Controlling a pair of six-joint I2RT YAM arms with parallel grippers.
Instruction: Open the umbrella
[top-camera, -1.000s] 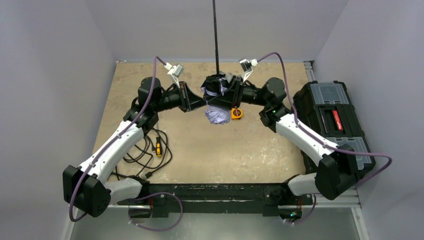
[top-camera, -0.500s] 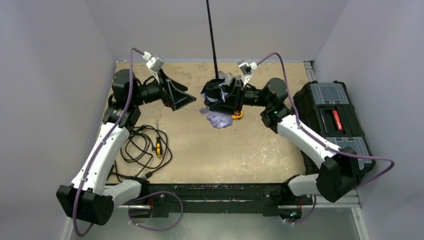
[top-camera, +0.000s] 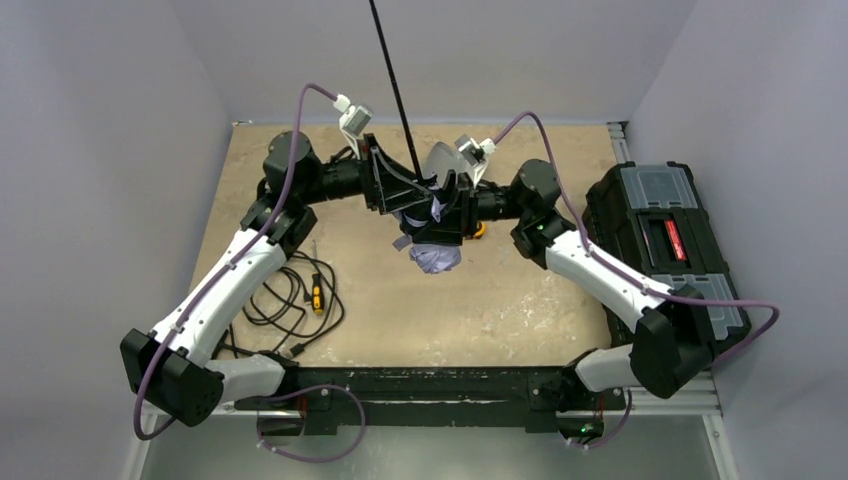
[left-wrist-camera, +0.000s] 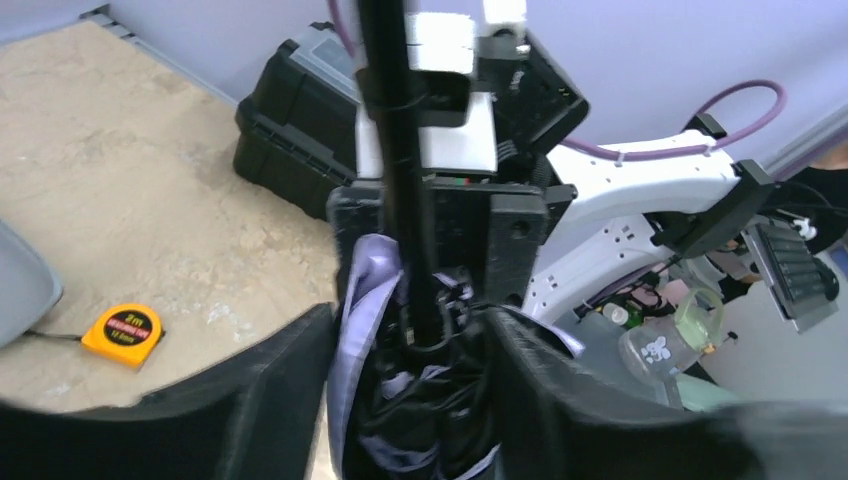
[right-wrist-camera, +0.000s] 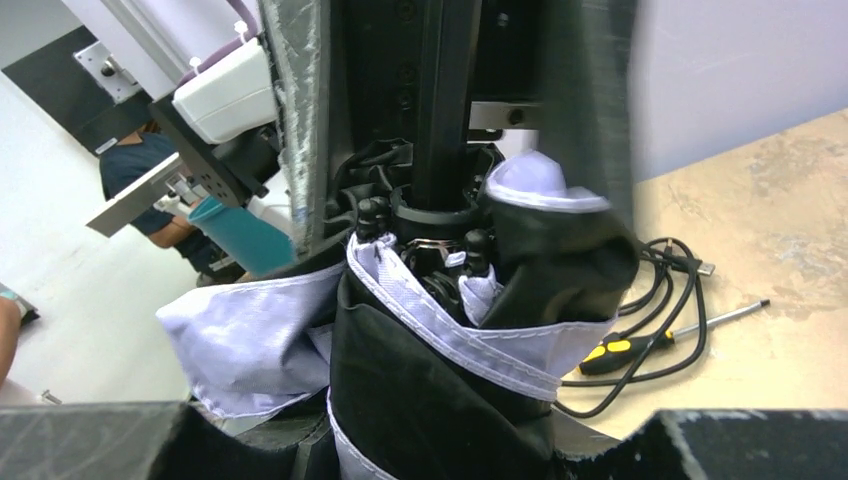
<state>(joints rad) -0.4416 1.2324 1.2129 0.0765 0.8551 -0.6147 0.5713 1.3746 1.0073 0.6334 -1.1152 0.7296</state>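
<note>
The umbrella (top-camera: 432, 256) hangs folded above the table's middle, a black and lavender canopy bunch with its thin black shaft (top-camera: 390, 70) leaning up and left out of the frame. The handle is out of view. My right gripper (top-camera: 447, 213) is shut on the canopy from the right. In the right wrist view (right-wrist-camera: 450, 430) its jaws squeeze the canopy fabric (right-wrist-camera: 440, 390). My left gripper (top-camera: 404, 196) comes in from the left. In the left wrist view (left-wrist-camera: 410, 320) its fingers (left-wrist-camera: 270, 400) are closing on both sides of the canopy (left-wrist-camera: 430, 420) below the shaft (left-wrist-camera: 395, 150).
An orange tape measure (left-wrist-camera: 122, 333) lies on the table under the umbrella. A black toolbox (top-camera: 665, 235) stands at the right edge. A coiled black cable (top-camera: 275, 300) and a yellow-black screwdriver (top-camera: 317, 297) lie at the left front.
My left gripper let go and swung left half a second ago, then came back and is closing on the canopy. The shaft has tilted further left and the bunch has shifted slightly left.
</note>
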